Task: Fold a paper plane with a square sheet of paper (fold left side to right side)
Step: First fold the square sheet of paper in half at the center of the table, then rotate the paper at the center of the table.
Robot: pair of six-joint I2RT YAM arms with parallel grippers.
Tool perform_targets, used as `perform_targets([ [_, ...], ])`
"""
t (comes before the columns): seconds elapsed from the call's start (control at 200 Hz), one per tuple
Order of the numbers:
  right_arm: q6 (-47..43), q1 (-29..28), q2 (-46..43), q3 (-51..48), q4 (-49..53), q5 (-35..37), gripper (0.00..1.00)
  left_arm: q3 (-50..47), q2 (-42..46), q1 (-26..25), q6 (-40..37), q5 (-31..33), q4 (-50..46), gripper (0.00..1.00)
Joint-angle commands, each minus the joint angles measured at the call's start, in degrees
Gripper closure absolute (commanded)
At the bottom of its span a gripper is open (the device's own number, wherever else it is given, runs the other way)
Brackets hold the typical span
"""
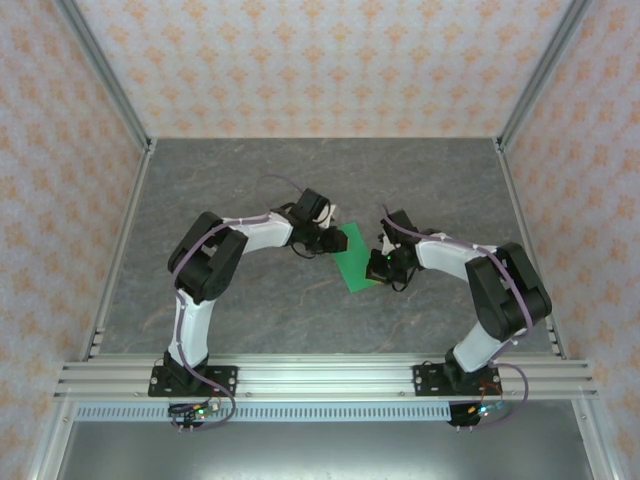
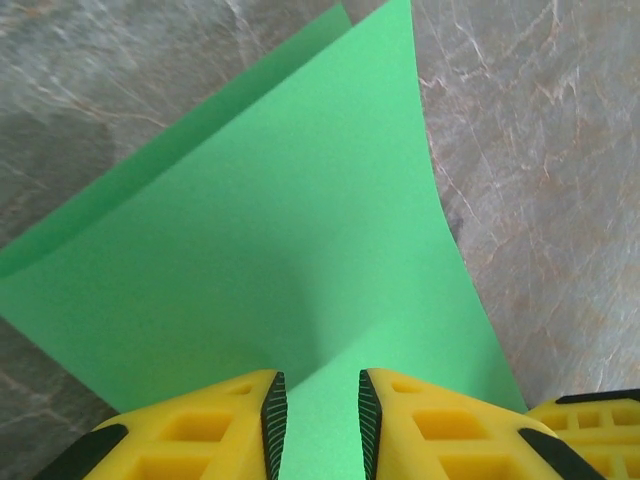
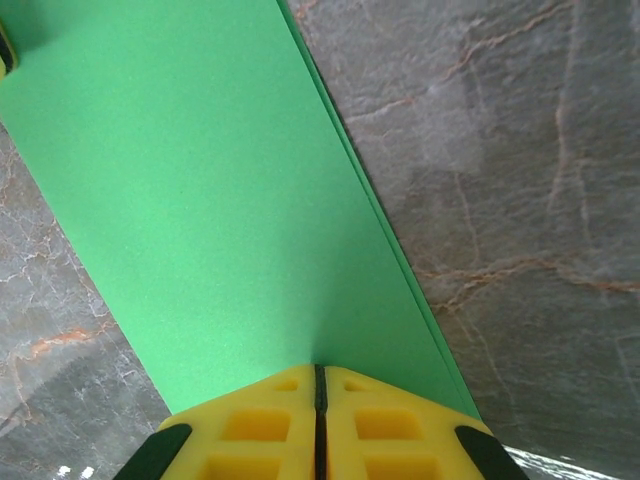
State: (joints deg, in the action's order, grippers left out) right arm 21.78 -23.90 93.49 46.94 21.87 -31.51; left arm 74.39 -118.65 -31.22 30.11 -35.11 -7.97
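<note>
Grey marbled table [image 1: 250, 180] w/ patterned wallpaper walls [image 1: 320, 60] on three sides. It spreads out all round the square sheet of paper [image 1: 355, 262], which lies approx. at its middle, btwn the two arms.

The sheet is bright green and plain, doubled over into a narrower strip. In the left wrist view a lower layer peeks out past the upper layer's left edge, and the upper layer's right edge curves a bit. In the right wrist view two edges run close together down the sheet's right side.

The left gripper [image 2: 322, 385] sits at the sheet's far-left corner. Its fingers stand slightly apart w/ green showing thru the gap, nothing clamped.

The right gripper [image 3: 320, 368] is at the sheet's right side, toward its near end. Its fingers are clenched pad to pad, tips down on the sheet, which runs on under both fingers. Can't tell if any layer is pinched.
</note>
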Motion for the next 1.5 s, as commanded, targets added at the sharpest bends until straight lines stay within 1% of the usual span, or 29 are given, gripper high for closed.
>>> perform_targets([
  [0.0, -1.3, 0.1, 2.5, -1.2, 5.6, 8.0, 0.91, 0.8, -2.2, 2.8, 0.1, 5.8, 0.5, 0.7],
  [0.355, -1.0, 0.1, 2.3, -2.2, 4.4, 6.5, 0.91, 5.1, -5.2, 7.7, 0.2, 7.4, -1.6, 0.7],
  [0.58, -0.7, 0.1, 2.2, -2.7, 3.1, 4.9, 0.91, 8.3, -7.9, 11.0, 0.2, 6.7, -2.2, 0.7],
  [0.751, 1.1, 0.1, -0.1, -2.8, -2.2, 0.0, 0.89, 7.1, -4.6, 11.5, 1.5, 6.1, -0.7, 0.68],
  [0.871, 1.0, 0.0, -2.9, 0.3, -2.4, -1.2, 0.85, 5.1, 0.4, 11.5, 1.1, 5.8, 0.3, 0.65],
  [0.966, -0.1, 0.0, -5.7, 3.0, -0.7, 1.0, 0.73, 1.2, 5.4, 11.5, 1.9, 5.9, 2.0, 0.63],
  [1.116, -2.5, -0.2, -8.7, 5.7, 3.3, 7.8, 0.5, -7.8, 16.2, 11.5, 3.6, 7.3, 5.9, 0.57],
  [1.211, -4.3, -0.6, -8.0, 6.8, 6.4, 12.3, 0.34, -14.6, 22.3, 11.4, 4.9, 9.3, 8.9, 0.53],
  [1.266, -5.2, -1.1, -6.5, 7.8, 8.4, 14.3, 0.29, -18.4, 25.9, 11.3, 5.4, 10.8, 10.6, 0.5],
  [1.396, -6.6, -3.1, -3.1, 10.3, 12.3, 19.1, 0.18, -26.6, 34.7, 10.9, 5.3, 15.4, 13.6, 0.34],
  [1.491, -7.1, -5.1, -0.8, 11.8, 14.1, 21.4, 0.13, -30.8, 40.6, 10.9, 4.3, 18.8, 14.0, 0.18],
])
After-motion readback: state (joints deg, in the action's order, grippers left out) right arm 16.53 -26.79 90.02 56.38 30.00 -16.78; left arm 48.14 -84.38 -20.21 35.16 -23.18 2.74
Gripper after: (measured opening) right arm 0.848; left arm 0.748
